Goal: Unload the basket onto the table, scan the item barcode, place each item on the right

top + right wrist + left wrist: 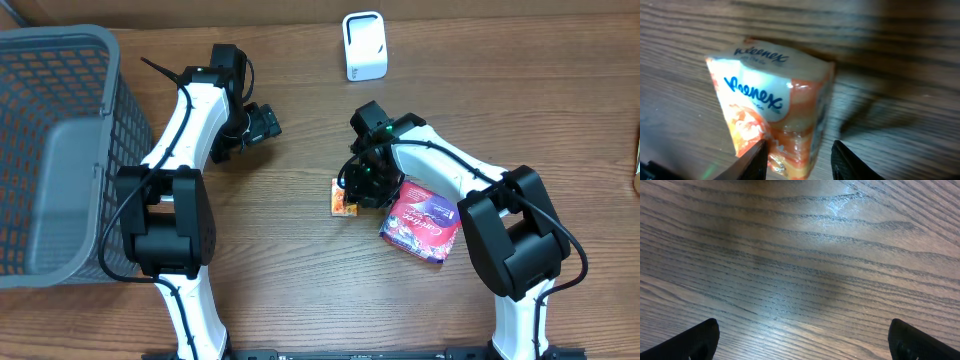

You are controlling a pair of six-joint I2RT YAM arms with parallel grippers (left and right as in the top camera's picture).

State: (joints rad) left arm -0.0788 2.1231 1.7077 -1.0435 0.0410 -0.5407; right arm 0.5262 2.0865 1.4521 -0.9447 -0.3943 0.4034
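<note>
2 half-open fingers (754,162) of your right gripper (799,150) straddle only the near corner of the Kleenex pack (775,100) lying on the table (890,60), gripping nothing, so closing there may pinch slippery wrap and let it twist free, while your left gripper (803,332) hangs wide open, empty.

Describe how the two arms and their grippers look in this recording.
The left arm and right arm have white link shells and bulky black joint housings, with thin black cables looping alongside. The left gripper and right gripper are black, with dark tapered fingers. Green lights glow at the right wrist.
</note>
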